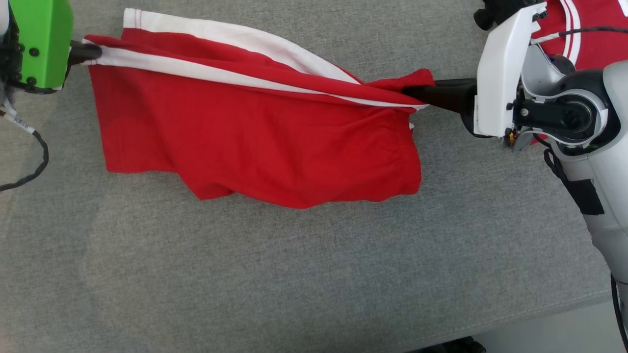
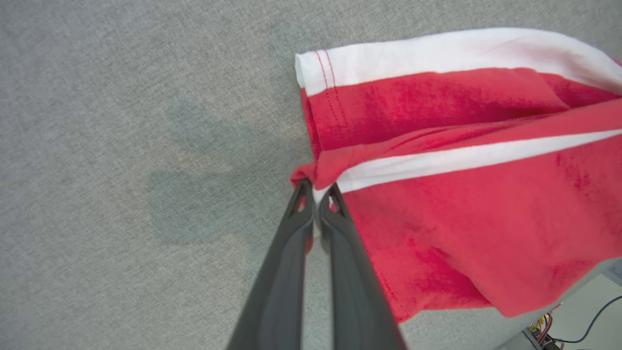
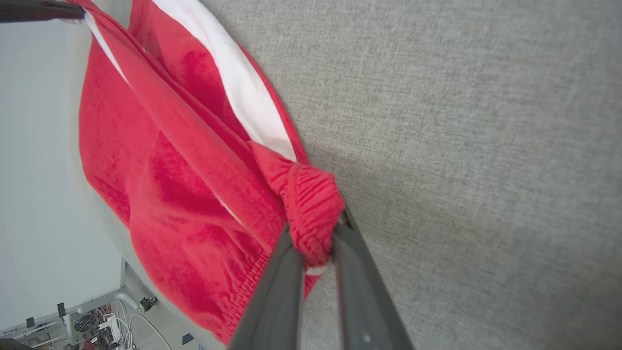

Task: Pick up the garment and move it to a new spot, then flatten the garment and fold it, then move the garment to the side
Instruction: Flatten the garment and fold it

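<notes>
The garment is a pair of red shorts with white side stripes, stretched between both grippers over the grey fabric surface. My left gripper is shut on its left end, at the hem by a white stripe; the left wrist view shows the gripper pinching that corner of the garment. At the opposite end, my right gripper is shut on the bunched elastic waistband, which the right wrist view shows as a wad of the garment between the gripper fingers. The lower part sags in loose folds.
A second red garment with white stripes lies at the far right behind my right arm. The front edge of the surface runs along the lower right, with pale floor beyond. A black cable hangs at the left.
</notes>
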`<state>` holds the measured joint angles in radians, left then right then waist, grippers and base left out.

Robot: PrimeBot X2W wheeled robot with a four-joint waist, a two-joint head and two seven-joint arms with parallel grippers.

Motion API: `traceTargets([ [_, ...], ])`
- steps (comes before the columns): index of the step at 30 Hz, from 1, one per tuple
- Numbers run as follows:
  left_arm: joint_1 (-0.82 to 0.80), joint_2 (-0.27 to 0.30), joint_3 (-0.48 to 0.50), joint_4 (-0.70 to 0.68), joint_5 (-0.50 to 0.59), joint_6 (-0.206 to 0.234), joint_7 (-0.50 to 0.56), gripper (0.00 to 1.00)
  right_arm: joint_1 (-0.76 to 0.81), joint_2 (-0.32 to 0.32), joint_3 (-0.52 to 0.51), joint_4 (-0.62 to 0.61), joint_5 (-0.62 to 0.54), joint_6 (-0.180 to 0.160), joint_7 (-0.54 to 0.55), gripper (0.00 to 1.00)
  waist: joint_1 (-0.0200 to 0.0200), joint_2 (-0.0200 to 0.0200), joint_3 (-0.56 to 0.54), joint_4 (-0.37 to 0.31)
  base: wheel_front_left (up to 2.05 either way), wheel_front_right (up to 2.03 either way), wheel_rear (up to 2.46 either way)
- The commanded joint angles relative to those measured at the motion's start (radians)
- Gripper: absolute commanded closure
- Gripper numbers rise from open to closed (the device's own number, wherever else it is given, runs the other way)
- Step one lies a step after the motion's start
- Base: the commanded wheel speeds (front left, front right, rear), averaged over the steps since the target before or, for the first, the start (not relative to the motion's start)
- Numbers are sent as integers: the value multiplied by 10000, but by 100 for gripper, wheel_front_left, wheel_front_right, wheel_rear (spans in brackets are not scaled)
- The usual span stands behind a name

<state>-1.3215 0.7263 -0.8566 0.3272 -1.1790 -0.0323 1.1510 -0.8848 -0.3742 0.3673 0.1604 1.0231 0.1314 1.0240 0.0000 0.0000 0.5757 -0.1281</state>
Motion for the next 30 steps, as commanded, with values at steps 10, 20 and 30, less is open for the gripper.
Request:
traceTargets([
  [10, -264, -508, -94, 1339, 517, -628, -1205, 0, 303, 738, -804, -347, -529, -9, 211, 0, 0, 0, -128, -349, 0, 0, 0],
  [20, 828, -288, -272, 1689, 350, -955, -2521, 0, 1262, 791, -1749, -1074, -491, -9, -1564, 0, 0, 0, -1393, -381, 0, 0, 0],
  [30, 2623, 105, -255, 1932, -484, -988, -3283, 0, 2959, 213, -1465, -2217, -1226, -7, -6051, 0, 0, 0, -2106, -742, 0, 0, 0],
])
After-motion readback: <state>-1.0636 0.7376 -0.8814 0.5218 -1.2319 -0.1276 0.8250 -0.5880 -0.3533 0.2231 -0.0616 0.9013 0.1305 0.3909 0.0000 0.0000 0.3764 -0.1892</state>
